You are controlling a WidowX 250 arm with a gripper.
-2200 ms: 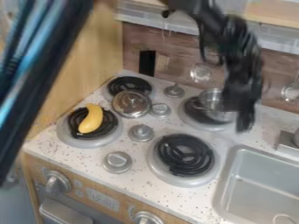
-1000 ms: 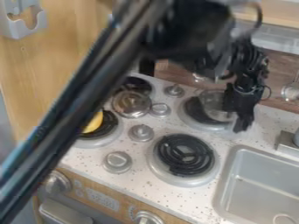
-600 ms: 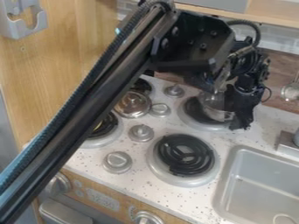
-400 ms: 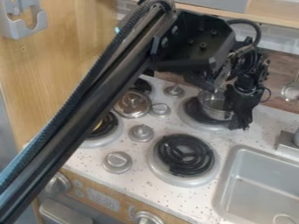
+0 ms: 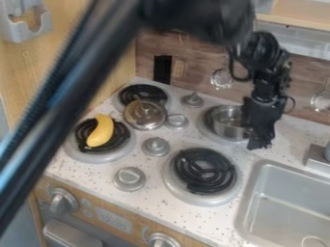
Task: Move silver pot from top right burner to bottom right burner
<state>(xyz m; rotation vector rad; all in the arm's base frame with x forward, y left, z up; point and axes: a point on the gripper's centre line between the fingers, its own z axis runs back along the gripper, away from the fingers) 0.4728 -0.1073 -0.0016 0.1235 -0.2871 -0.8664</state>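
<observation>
While the black gripper (image 5: 260, 143) hangs at the right side of the silver pot (image 5: 226, 126) on the top right burner (image 5: 205, 131), I can't tell from where I stand whether its jaws are spread, closed or have hold of the rim. My worry is that a shallow, off-centre bite on that curved wall would let the pot tip or slip on its way to the bottom right burner (image 5: 182, 169). It looks upright, mouth upward, round with no long axis across, and I can't make out where any handle points.
</observation>
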